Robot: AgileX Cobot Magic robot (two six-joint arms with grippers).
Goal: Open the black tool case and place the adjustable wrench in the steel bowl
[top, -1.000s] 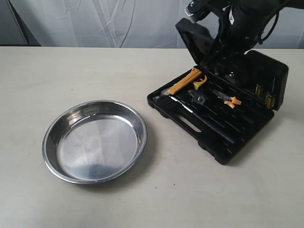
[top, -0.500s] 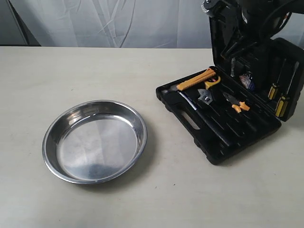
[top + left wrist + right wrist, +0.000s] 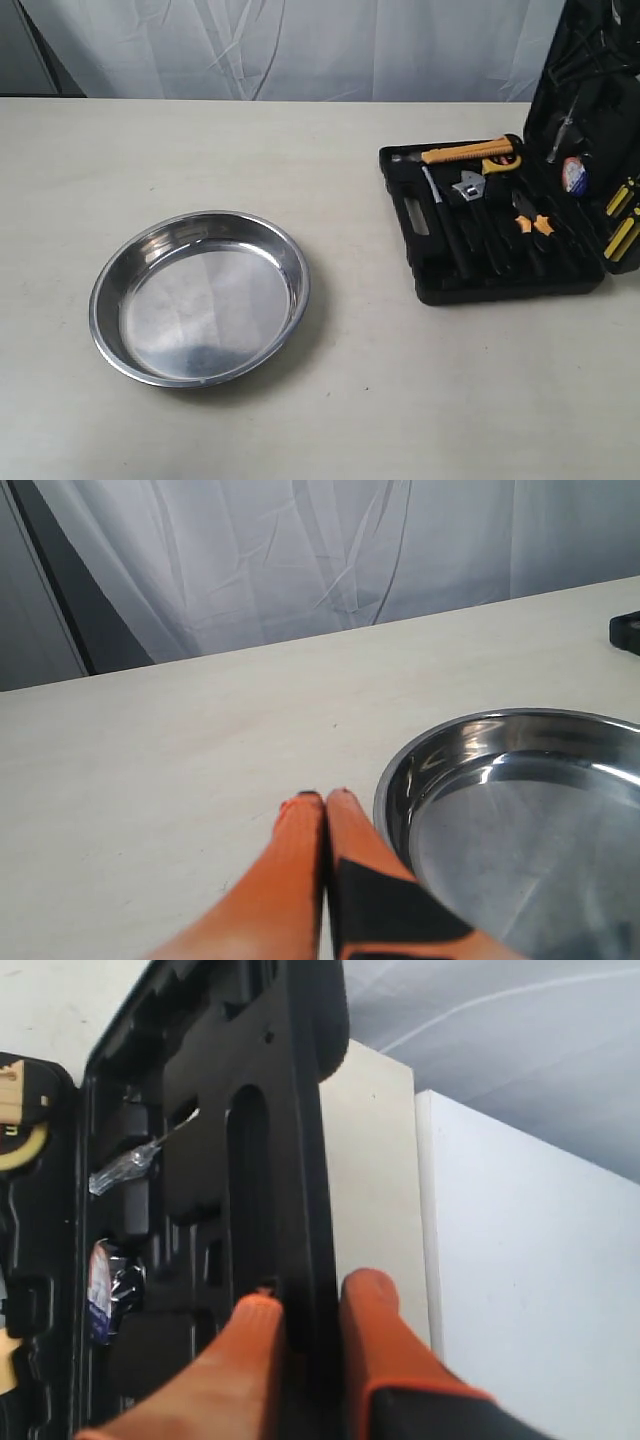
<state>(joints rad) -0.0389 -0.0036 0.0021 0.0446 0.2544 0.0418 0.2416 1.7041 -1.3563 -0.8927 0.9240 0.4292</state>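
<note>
The black tool case [image 3: 500,285] lies open at the right of the exterior view, its lid [image 3: 590,90] standing upright at the frame's edge. The adjustable wrench [image 3: 468,188], silver-headed with a black handle, rests in a slot of the case's base. The steel bowl [image 3: 200,300] sits empty at centre left. My right gripper [image 3: 312,1295] is shut on the edge of the lid [image 3: 250,1110], one finger on each side; in the exterior view it is hidden. My left gripper [image 3: 324,798] is shut on nothing, well above the table beside the bowl [image 3: 520,830].
Orange-handled pliers [image 3: 533,222] and a long yellow-orange-handled tool [image 3: 465,153] lie in the base next to the wrench. Yellow-handled screwdrivers [image 3: 622,215] sit in the lid. A white cloth backdrop hangs behind the table. A white panel [image 3: 530,1260] stands close behind the lid.
The case has slid and turned toward the right edge of the exterior view. The right arm has moved right, out of that view.
</note>
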